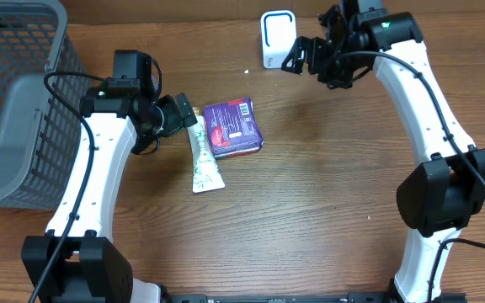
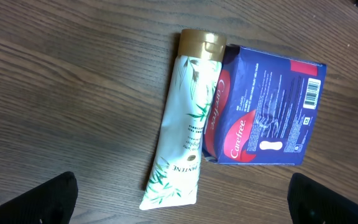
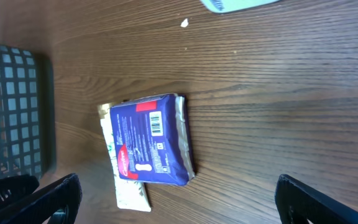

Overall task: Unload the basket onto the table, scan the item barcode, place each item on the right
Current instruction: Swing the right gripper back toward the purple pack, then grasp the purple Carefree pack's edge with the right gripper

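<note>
Purple pack (image 1: 233, 128): is lying flat around the middle of the bench (image 1: 327, 210), a touch toward the far edge, with nothing gripping it
Barcode (image 1: 244, 108): is facing up, sitting on the end of the pack that's pointing at the far edge
White tube (image 1: 202, 164): is lying along the pack's left side and touching it, flat end poking toward the near edge, gold cap (image 2: 201, 45) pointing at the far edge
Scanner (image 1: 278, 38): white box, is standing at the far edge, well apart from the pack, with a white speck (image 1: 247, 71) lying between them
Left claw (image 1: 187, 113): is hanging right by the tube's cap end, just left of the pack, jaws gaping wide and carrying nothing
Right claw (image 1: 295, 57): is hanging by the far edge, just right of the scanner, jaws spread wide too, gripping nothing
Basket (image 1: 23, 101): grey mesh, is hogging the far left corner and running down the left edge
Open room: bare wood is stretching from the pack to the right edge and down to the near edge; the basket is crowding the left side
Left wrist view: is showing the Carefree lettering and the tube's leaf print up close, but is catching just a corner of the scanner and none of the basket
Right wrist view: is catching the pack, the barcode, a strip of basket mesh and a sliver of scanner
Overhead view: is showing both claws at once
</note>
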{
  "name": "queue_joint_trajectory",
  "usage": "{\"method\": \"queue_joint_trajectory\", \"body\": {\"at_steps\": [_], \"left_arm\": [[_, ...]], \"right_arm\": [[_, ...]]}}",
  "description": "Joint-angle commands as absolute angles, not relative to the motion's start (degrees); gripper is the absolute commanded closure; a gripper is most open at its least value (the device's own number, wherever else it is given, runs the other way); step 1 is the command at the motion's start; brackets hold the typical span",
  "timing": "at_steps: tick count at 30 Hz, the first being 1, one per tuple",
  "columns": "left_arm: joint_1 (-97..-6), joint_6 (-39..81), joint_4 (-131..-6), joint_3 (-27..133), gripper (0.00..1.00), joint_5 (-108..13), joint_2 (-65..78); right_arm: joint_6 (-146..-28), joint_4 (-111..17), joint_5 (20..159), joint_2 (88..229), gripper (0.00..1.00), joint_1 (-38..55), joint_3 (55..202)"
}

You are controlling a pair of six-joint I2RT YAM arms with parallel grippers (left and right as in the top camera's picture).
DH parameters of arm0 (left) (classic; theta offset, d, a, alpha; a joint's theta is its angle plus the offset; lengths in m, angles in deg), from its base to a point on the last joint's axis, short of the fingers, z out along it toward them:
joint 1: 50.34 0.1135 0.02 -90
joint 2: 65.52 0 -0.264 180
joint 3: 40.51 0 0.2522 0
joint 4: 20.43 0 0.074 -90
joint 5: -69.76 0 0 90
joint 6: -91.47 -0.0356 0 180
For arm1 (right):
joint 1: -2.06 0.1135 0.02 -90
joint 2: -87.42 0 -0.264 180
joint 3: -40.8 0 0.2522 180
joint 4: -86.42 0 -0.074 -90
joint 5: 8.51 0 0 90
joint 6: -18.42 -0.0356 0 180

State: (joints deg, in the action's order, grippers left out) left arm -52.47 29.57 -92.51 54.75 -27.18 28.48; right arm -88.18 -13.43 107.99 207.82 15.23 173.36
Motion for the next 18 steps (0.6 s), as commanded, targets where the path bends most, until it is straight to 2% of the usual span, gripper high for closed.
{"method": "queue_joint_trajectory", "body": {"at_steps": [1,10,18], "left_arm": [[-52.2,29.3,-92.4,55.8,0.00,-27.7,29.0],[-52.2,29.3,-92.4,55.8,0.00,-27.7,29.0],[-52.2,29.3,-92.4,55.8,0.00,-27.7,29.0]], "right_arm": [[-87.9,-13.9,105.1,207.0,0.00,15.6,173.1],[-87.9,-11.9,104.5,207.1,0.00,18.3,169.2],[-88.0,-17.4,104.6,207.1,0.00,21.3,164.8]]}}
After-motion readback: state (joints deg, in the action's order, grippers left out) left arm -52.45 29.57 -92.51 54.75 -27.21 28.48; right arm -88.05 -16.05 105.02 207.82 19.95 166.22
